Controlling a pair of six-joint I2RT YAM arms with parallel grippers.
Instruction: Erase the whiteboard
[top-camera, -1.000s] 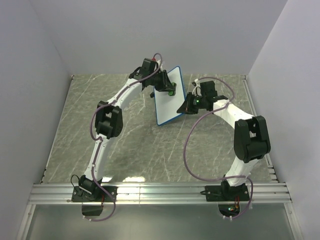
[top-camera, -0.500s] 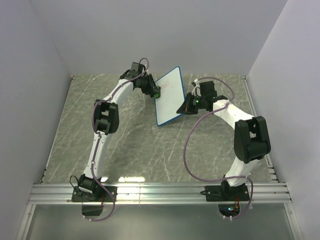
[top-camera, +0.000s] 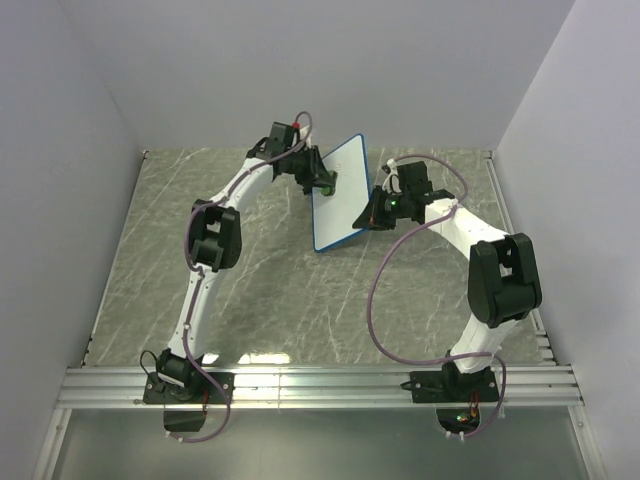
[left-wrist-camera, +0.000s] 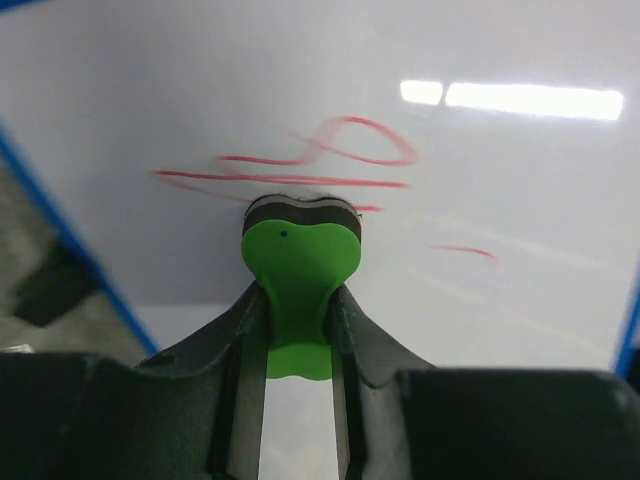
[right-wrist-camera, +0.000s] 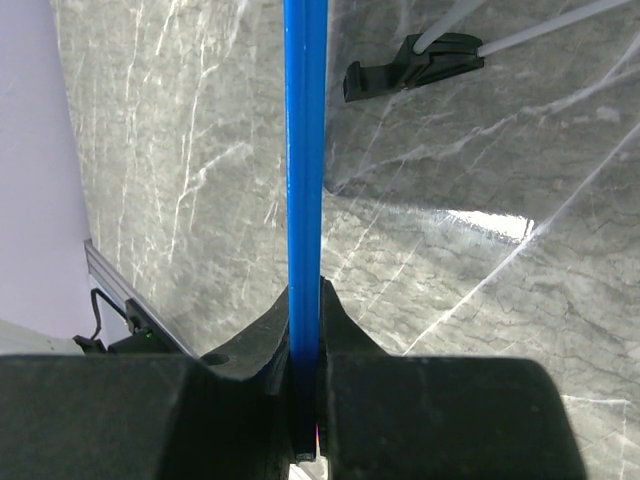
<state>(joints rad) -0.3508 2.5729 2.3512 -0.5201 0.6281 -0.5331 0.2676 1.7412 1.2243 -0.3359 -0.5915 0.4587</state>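
Observation:
The whiteboard (top-camera: 340, 205), white with a thin blue rim, stands tilted on its edge in the middle of the table. My right gripper (top-camera: 372, 216) is shut on its right rim, which shows as a blue strip (right-wrist-camera: 304, 180) between the jaws. My left gripper (top-camera: 326, 186) is shut on the green bone-shaped eraser (left-wrist-camera: 299, 265), whose dark pad presses against the board face (left-wrist-camera: 480, 300) just below the red scribble (left-wrist-camera: 320, 160). A short red mark (left-wrist-camera: 465, 251) lies to the right.
The grey marble tabletop (top-camera: 250, 270) lies under the board. A black stand foot (right-wrist-camera: 410, 65) of the board shows in the right wrist view. Lavender walls (top-camera: 60, 150) close in the left, back and right sides.
My left gripper with the eraser moved left to the edge of the board's face, then came back right onto its upper left part. The right arm and the board stayed still.

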